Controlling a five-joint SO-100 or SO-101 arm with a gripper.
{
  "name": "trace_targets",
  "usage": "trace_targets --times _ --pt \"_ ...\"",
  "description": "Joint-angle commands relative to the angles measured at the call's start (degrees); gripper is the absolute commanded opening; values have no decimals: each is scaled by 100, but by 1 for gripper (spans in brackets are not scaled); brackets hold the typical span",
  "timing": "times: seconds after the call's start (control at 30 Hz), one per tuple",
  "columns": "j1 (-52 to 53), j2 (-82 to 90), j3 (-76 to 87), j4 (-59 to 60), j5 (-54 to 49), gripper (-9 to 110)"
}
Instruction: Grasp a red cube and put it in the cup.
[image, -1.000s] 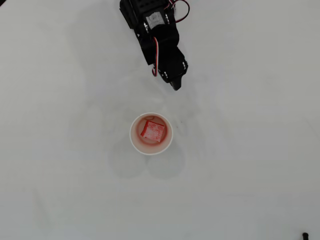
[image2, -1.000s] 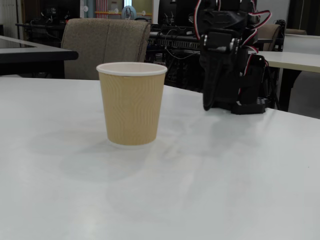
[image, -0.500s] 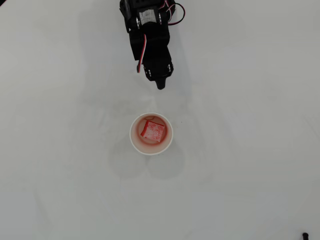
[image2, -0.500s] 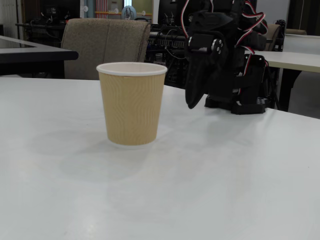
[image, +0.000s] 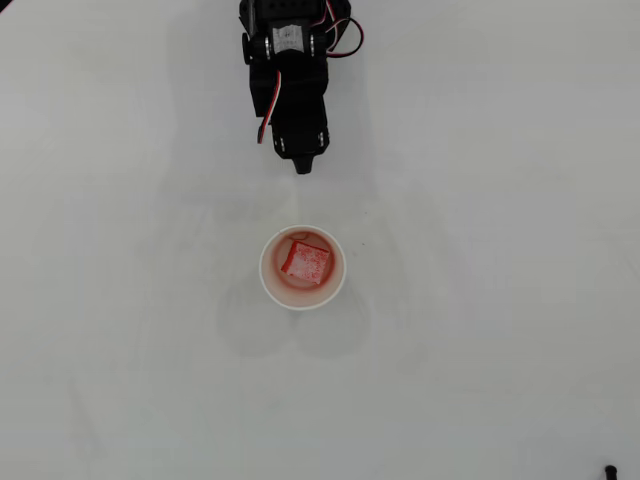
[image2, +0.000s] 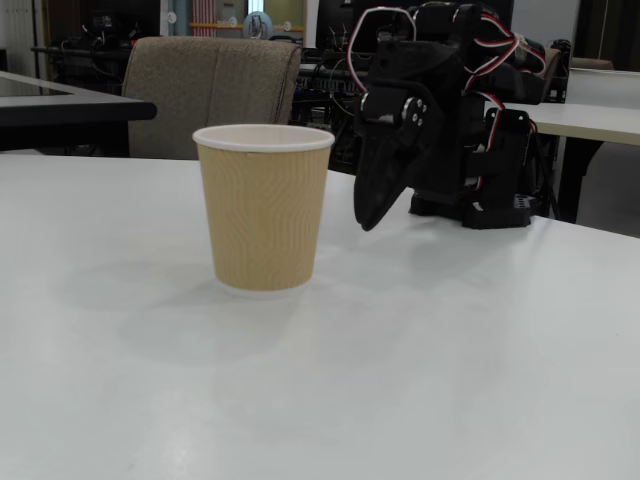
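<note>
The red cube (image: 305, 262) lies inside the cup (image: 269, 285), tilted against its cream floor, as I see from the overhead view. In the fixed view the cup (image2: 263, 215) stands upright on the white tabletop (image2: 400, 360), tan ribbed wall, white rim. My jaws (image: 302, 166) hang near the cup, apart from it, tips together and holding nothing, pointing down toward the tabletop in the fixed view (image2: 368, 222).
</note>
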Motion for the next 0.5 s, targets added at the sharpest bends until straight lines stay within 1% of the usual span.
trace_targets --times 0.0,0.47 --pt "53 35 141 -202 62 0" --pt "-26 44 387 -940 185 0"
